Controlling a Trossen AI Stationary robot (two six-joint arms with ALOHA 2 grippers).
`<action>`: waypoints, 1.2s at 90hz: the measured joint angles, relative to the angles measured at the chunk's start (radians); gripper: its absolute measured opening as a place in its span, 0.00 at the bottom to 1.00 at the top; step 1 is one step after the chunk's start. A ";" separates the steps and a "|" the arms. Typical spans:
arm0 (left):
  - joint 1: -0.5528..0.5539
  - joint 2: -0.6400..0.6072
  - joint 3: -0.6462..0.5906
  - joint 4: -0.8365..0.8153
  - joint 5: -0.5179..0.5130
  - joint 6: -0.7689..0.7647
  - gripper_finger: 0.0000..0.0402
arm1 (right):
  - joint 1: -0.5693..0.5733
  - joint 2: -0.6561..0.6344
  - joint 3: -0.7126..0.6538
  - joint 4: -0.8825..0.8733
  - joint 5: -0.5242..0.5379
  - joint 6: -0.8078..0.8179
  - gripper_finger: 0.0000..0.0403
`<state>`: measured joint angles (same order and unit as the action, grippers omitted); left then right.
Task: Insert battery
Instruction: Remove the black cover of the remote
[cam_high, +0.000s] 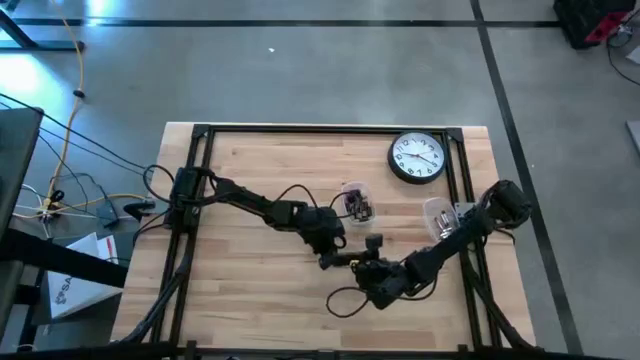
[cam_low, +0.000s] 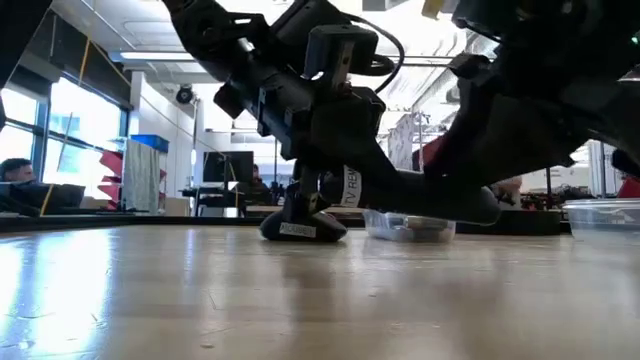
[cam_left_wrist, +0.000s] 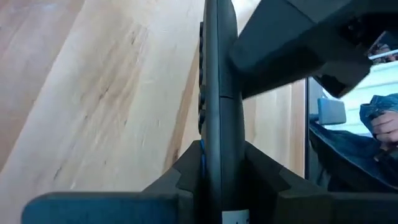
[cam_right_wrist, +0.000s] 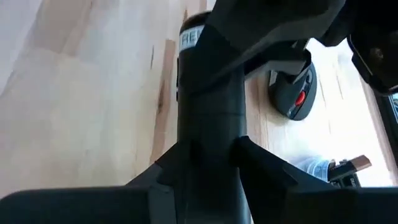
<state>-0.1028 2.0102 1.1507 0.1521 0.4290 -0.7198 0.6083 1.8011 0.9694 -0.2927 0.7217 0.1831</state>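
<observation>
A long black remote hangs just above the middle of the table, between my two arms. My left gripper comes in from the far left and is shut on it. From the right, my right gripper is shut on it too. The left wrist view shows the remote edge-on, the right wrist view its broad face. A small dark oval piece with a red spot lies on the table next to them. I can pick out no battery. My left gripper pinches the remote between its two fingers across its thin dimension. The remote runs straight out ahead of the fingers, clear of the wood. My right gripper holds the remote's broad body between its two fingers. The remote runs away from the fingers, above the table.
A round black-rimmed wall clock lies at the far right. Two clear plastic tubs stand behind the arms, one with small dark items and one near the right arm. A black frame borders the table.
</observation>
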 joint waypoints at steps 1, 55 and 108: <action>0.000 0.000 0.000 0.000 0.000 0.000 0.13 | 0.001 0.000 0.000 -0.001 0.001 0.000 0.24; 0.003 -0.001 0.000 0.011 0.019 -0.003 0.13 | 0.003 0.003 -0.004 0.132 0.003 -0.114 0.31; 0.025 -0.001 0.002 0.035 0.048 -0.029 0.13 | -0.007 0.003 -0.002 0.120 0.012 -0.192 0.41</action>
<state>-0.0780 2.0090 1.1526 0.1876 0.4770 -0.7489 0.6014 1.8042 0.9676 -0.1729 0.7338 -0.0086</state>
